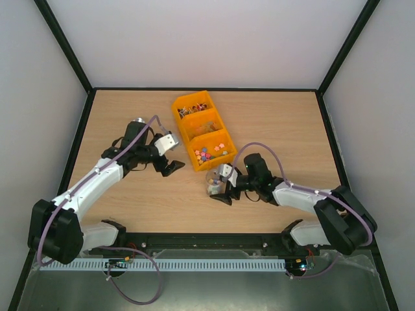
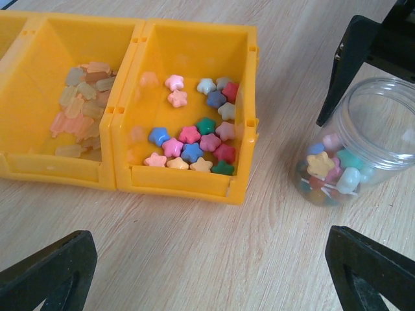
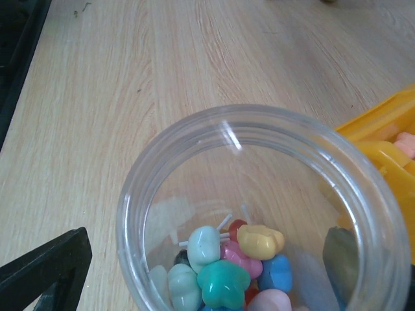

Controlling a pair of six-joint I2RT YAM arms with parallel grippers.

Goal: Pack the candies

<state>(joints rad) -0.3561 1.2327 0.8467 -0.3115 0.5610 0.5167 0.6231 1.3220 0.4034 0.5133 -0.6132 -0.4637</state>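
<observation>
Where jar (image 2: 363, 139) flanks bin (image 2: 181, 183) edge, right gripper (image 1: 218, 187) (spread) straddling — candies (image 3: 224, 280) inside

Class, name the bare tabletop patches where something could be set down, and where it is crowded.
Free: wood right of the yellow bin; near middle between left arm and right arm. Crowded: around the jar and right claw.

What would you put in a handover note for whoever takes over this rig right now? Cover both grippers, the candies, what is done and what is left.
Left gripper: open, empty, above the table beside the yellow bin.
Right gripper: open, straddling the upright clear jar.
Candies: many in the bin's compartment nearest the arms; some in the jar.
Done: jar bottom covered.
Left: move the remaining candies into the jar.
</observation>
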